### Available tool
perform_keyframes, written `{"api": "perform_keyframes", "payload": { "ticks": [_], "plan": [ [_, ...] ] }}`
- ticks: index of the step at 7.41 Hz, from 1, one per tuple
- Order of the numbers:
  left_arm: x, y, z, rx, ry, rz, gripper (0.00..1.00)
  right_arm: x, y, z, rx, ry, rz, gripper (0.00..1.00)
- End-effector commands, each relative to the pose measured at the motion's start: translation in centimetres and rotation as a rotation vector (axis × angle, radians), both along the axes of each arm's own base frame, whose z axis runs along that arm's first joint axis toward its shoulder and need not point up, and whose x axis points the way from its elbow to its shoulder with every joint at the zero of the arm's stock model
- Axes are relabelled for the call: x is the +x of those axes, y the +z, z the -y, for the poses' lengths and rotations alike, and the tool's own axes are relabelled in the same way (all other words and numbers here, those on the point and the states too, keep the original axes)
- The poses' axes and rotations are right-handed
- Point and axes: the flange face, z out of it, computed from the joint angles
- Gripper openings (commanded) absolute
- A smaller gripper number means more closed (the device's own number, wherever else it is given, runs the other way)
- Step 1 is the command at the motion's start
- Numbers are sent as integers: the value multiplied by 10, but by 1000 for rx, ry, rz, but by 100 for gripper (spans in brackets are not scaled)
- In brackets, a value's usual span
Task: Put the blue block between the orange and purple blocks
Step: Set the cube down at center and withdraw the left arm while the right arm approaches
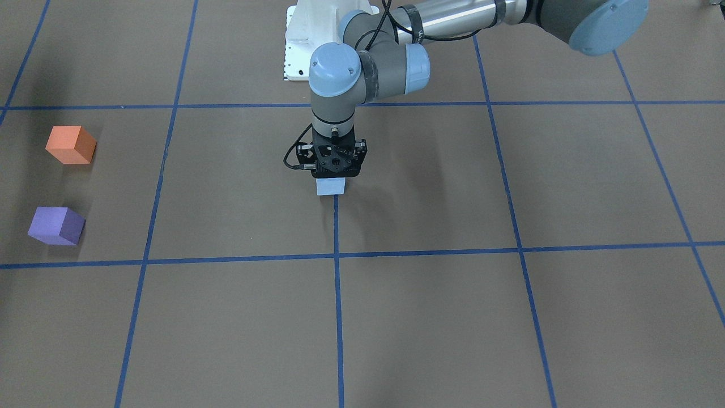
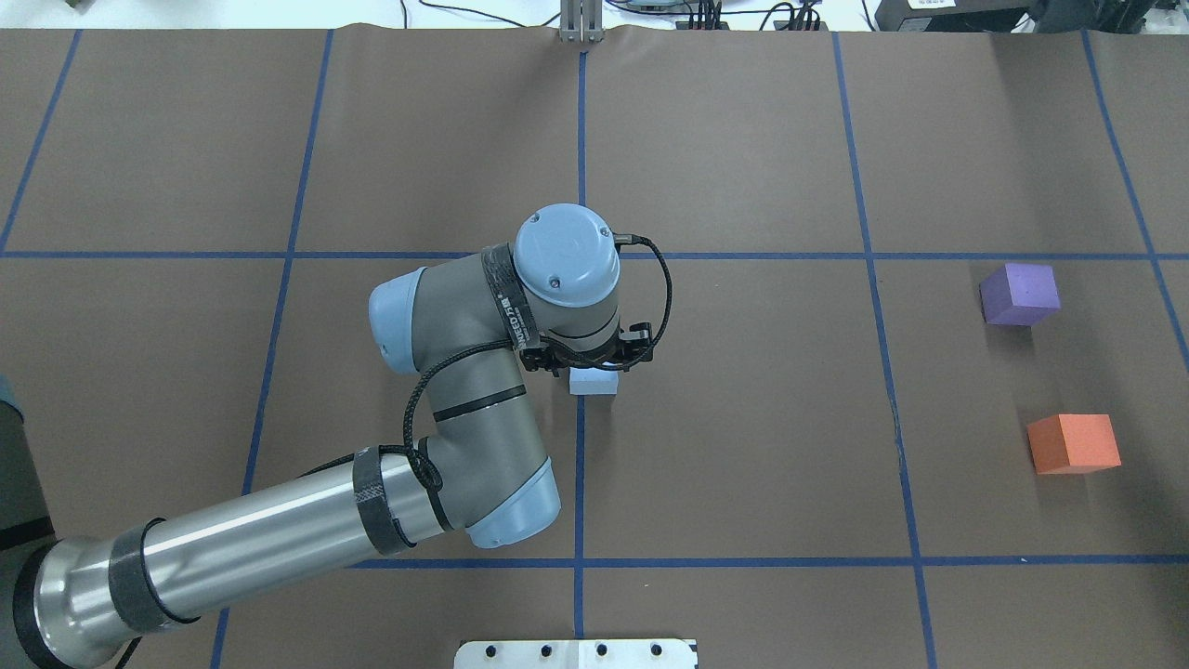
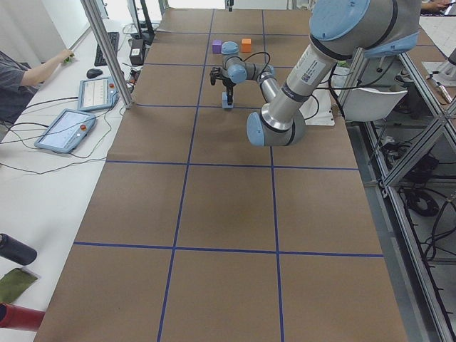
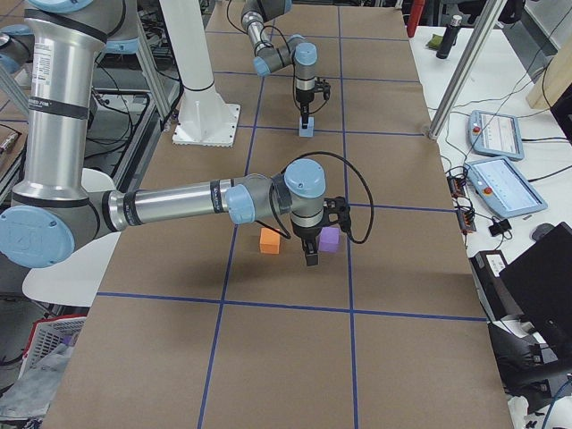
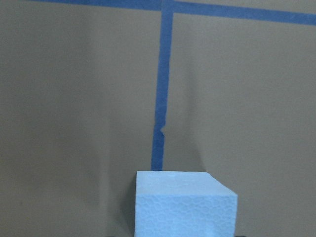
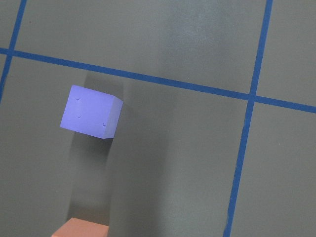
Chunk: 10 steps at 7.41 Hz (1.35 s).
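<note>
The blue block (image 1: 331, 187) sits at the middle of the front-facing frame, on a blue tape line (image 1: 337, 283) of the brown table (image 1: 453, 317). The left gripper (image 1: 334, 170) points straight down right over it and covers its top. Its fingers are opening, so they do not clamp the block. In the left wrist view the block fills the bottom centre. The orange block (image 1: 71, 145) and the purple block (image 1: 56, 225) lie near the left edge of that front frame, apart from each other and well apart from the blue one. The right gripper (image 4: 310, 255) shows only in the right side view, near those two blocks; it is open.
</note>
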Motion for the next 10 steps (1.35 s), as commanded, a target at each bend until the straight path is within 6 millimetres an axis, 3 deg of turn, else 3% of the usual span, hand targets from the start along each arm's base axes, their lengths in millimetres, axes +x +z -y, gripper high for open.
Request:
{"api": "perform_keyframes", "payload": {
  "ticks": [1,2,3,5,6,8,9,10],
  "plan": [
    [-73,-18,17,19,35,-43,100,-15,-24,4,-21,24,35,100],
    [-123,1,28,35,73,-31,100,-36,-53,6,-32,48,59,100],
    [-179,36,37,80,99,-13,100,-80,-96,13,-54,58,88,100],
    [-279,134,57,131,151,52,100,-172,-175,22,-96,98,121,100],
    [-322,178,68,181,187,103,100,-237,-216,16,-133,125,134,100],
    [-430,265,84,250,276,159,100,-381,-296,-30,-165,154,108,100],
    [-493,309,87,283,320,159,100,-442,-340,-29,-162,184,64,100],
    [-547,357,90,290,353,131,100,-488,-366,-24,-178,196,51,100]
  ]
}}
